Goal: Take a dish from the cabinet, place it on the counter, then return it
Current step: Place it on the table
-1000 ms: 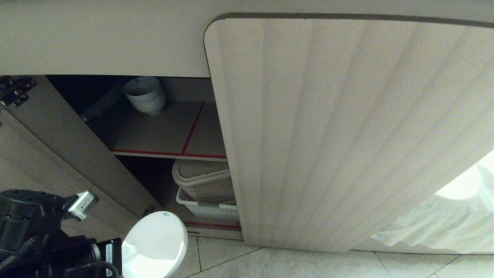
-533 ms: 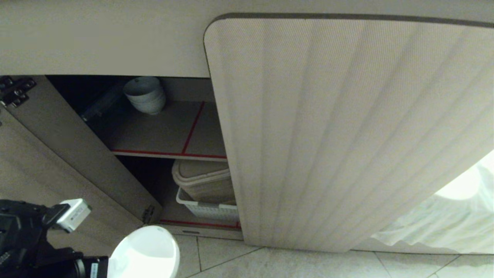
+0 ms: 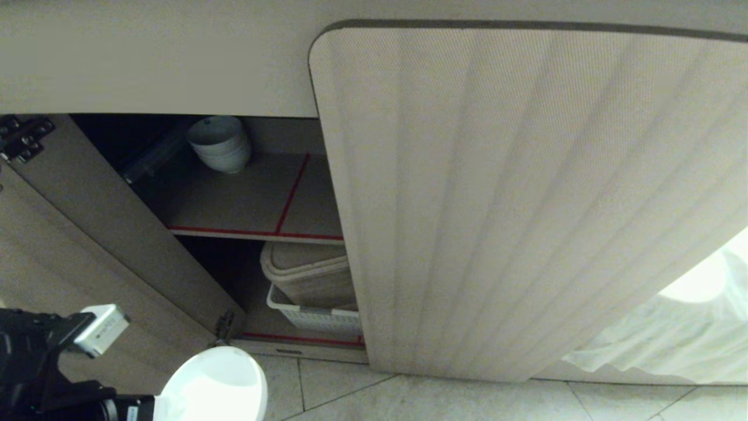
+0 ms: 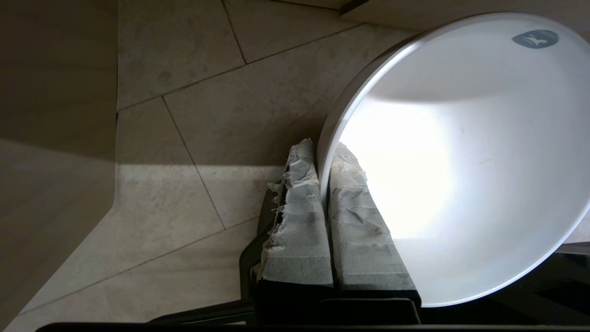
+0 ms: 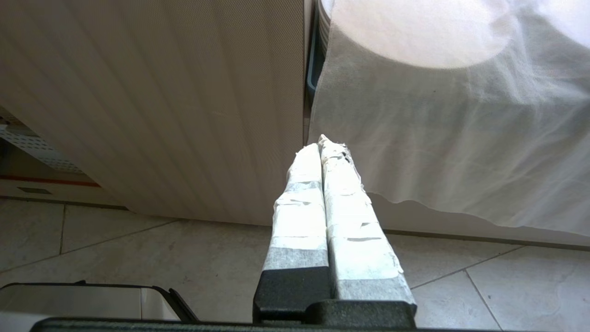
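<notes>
Upper shelf (image 3: 245,199) open in front; stacked bowls (image 3: 221,142) behind.

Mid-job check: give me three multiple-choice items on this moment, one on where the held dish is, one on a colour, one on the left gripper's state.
1. Where is the dish?
A. on the upper shelf
B. outside the cabinet, over the floor tiles
C. in the basket

2. What colour edges the upper shelf?
A. red
B. blue
C. green

3. How is the left gripper?
A. open and empty
B. shut with nothing in it
C. shut on the dish's rim

Answers:
1 B: the head view shows the dish low, in front of the open door.
2 A: red lines run along the shelf.
3 C: in the left wrist view one pad sits on each side of the rim.
</notes>
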Available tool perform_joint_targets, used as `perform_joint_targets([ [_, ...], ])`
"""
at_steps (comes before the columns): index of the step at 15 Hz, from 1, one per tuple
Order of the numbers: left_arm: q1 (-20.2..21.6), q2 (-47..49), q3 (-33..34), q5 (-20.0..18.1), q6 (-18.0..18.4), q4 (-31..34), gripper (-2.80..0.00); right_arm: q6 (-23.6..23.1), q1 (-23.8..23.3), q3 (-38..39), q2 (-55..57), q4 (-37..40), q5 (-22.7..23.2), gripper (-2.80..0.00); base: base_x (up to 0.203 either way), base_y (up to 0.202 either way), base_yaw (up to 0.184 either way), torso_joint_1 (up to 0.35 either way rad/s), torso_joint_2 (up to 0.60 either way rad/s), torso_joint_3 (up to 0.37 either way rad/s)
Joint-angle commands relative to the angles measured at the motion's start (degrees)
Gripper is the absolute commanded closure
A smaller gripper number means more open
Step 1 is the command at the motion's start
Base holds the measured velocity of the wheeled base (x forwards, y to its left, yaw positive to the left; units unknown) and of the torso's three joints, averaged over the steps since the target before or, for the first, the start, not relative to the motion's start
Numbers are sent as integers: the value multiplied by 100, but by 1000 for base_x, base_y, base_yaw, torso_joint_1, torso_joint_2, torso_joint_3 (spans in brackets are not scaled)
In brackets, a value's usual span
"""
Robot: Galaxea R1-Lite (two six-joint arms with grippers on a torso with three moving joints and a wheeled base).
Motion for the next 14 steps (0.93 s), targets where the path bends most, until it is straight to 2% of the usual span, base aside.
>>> perform_joint_targets([
  [1, 1, 10, -22, -16, -14, 4, 0, 1, 6, 0, -2, 0, -2, 0, 0, 0, 0, 0, 0, 0],
  [14, 17, 45, -5, -210, -14, -23, 0, 1, 6, 0, -2, 0, -2, 0, 0, 0, 0, 0, 0, 0],
])
